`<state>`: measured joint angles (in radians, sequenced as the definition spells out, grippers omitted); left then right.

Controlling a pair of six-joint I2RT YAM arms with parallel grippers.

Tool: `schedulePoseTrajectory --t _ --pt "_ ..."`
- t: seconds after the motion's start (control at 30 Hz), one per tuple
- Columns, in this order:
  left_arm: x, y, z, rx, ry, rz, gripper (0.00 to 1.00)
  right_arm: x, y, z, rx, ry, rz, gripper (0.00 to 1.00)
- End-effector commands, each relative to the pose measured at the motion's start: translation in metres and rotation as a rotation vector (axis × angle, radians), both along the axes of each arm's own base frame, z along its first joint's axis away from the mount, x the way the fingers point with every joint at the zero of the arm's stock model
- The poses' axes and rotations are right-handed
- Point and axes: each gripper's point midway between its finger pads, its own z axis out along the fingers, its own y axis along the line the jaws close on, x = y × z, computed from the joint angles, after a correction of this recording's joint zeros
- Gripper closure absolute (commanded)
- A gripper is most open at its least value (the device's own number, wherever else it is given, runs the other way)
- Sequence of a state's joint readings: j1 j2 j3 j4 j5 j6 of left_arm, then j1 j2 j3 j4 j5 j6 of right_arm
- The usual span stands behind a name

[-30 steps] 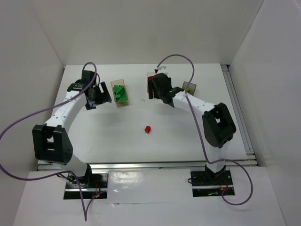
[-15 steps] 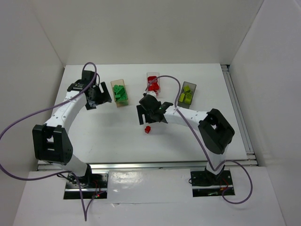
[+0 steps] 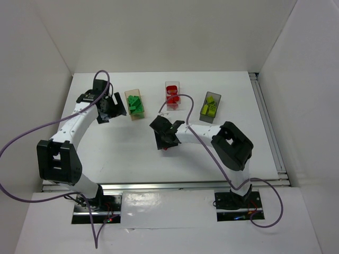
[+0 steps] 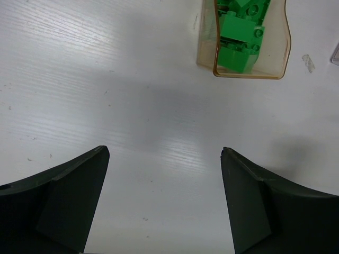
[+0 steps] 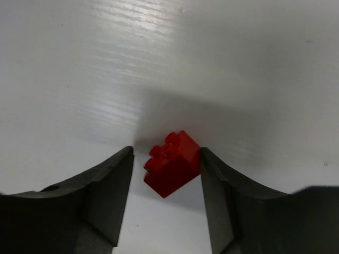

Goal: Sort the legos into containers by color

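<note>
The right end effector (image 3: pixel 164 143) is down at the table (image 3: pixel 106 153), near its middle and a little toward the near edge. It straddles a single red brick (image 5: pixel 172 164). In the right wrist view the jaws are apart, not yet clamped: the right finger (image 5: pixel 217 190) looks to be touching the brick's side, while a thin strip of table shows between the brick and the left finger (image 5: pixel 114 185). The brick rests on the table, studs facing the upper left of the picture and turned slightly askew to the fingers. From the top view it is almost wholly hidden under the end effector, with only a speck of red showing.

The left end effector (image 4: pixel 164 153) is above bare table toward the far-left corner, jaws spread wide and holding nothing. Just beyond its fingertips stands the green box (image 4: pixel 246 71), filled with green bricks (image 4: pixel 238 39).

Three boxes stand in a row near the far edge, well apart from one another. The green box (image 3: pixel 134 105) is toward the left. The red box (image 3: pixel 172 96), with red bricks (image 3: pixel 171 95) inside, is at the middle. The yellow-green box (image 3: pixel 211 106), holding yellow-green bricks (image 3: pixel 207 107), is toward the right. The red box lies beyond the right end effector, toward the far edge.
</note>
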<state>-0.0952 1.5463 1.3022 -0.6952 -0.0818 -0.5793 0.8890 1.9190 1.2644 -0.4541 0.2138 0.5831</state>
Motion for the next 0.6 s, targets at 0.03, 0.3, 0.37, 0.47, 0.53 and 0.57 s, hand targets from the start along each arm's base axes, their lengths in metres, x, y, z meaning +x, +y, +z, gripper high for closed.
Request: schedulePoseTrajectory --t 0.03,0.3,0.37,0.47,0.53,0.57 --pt "-0.002 -0.003 0.010 -0.011 -0.029 -0.008 0.05 0.007 0.005 0.011 -0.021 -0.046 -0.049 0.48" --pt "0.000 -0.001 0.014 -0.005 -0.039 -0.003 0.05 0.047 -0.004 0.044 -0.058 -0.177 -0.081 0.71" --pt "0.000 -0.001 0.014 -0.005 -0.039 -0.003 0.05 0.066 -0.009 0.061 -0.058 -0.219 -0.104 0.71" --pt "0.002 -0.003 0.017 -0.013 -0.047 -0.008 0.05 0.115 -0.030 0.096 -0.036 -0.315 -0.151 0.71" --pt "0.001 -0.003 0.021 -0.014 -0.059 -0.008 0.05 0.140 -0.036 0.106 -0.018 -0.349 -0.167 0.70" --pt "0.001 -0.001 0.024 -0.008 -0.069 -0.003 0.05 0.164 -0.043 0.125 0.005 -0.389 -0.203 0.70"
